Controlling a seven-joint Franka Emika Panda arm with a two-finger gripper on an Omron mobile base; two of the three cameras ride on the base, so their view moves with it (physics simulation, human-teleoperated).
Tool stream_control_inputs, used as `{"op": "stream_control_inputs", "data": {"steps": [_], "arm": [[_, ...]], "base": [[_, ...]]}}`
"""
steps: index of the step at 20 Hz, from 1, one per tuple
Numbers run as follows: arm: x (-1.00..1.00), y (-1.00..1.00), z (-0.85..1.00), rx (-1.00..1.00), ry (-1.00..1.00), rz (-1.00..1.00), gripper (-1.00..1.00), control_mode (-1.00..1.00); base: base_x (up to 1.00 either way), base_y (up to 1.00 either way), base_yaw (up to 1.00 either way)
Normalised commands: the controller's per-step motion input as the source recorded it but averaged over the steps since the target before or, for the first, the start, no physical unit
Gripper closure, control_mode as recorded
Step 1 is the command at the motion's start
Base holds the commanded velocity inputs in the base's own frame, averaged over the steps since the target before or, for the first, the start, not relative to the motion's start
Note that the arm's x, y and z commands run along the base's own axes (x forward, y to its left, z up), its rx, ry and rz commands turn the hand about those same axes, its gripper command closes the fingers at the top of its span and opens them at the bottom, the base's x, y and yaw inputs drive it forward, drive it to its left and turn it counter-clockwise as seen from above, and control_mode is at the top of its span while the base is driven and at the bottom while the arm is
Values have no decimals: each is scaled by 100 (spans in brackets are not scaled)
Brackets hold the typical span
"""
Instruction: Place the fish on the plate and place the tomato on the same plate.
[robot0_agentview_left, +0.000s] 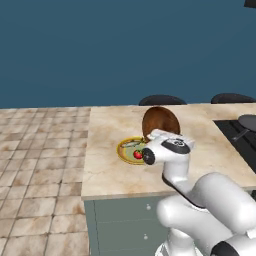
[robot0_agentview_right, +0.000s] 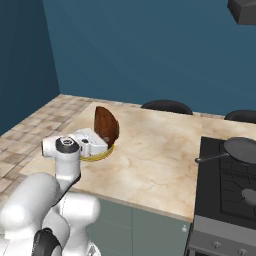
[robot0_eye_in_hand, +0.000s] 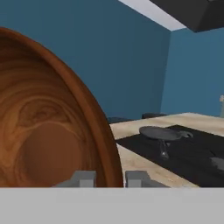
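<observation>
Two base cameras behind the arm, one camera on the hand.

The left base view looks forward and down from behind, over the worktop (robot0_agentview_left: 107, 170) toward the blue wall. The right base view covers the same worktop from the other side, taking in more of the stove (robot0_agentview_right: 230, 185). Both share the wooden bowl (robot0_agentview_left: 161, 121). The hand view sits very close to that bowl, facing level across toward the frying pan (robot0_eye_in_hand: 161, 133).

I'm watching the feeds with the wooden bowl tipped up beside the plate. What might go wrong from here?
1. The wooden bowl stands on its edge with the shut end effector apparently on its rim; if that grip slips, the bowl may drop onto the plate.
2. The tomato sits on the plate right beside the arm, so a swing could knock it off.
3. The fish lies on the plate behind the tomato, so a falling bowl could hit it.
</observation>
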Motion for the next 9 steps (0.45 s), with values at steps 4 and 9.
{"op": "stream_control_inputs", "data": {"steps": [4,9], "arm": [[-13,-35,0,66,-4,-12,100,-100],[-15,-40,0,86,-15,-3,100,-100]], "base": [[0,0,0],[0,0,0]]}}
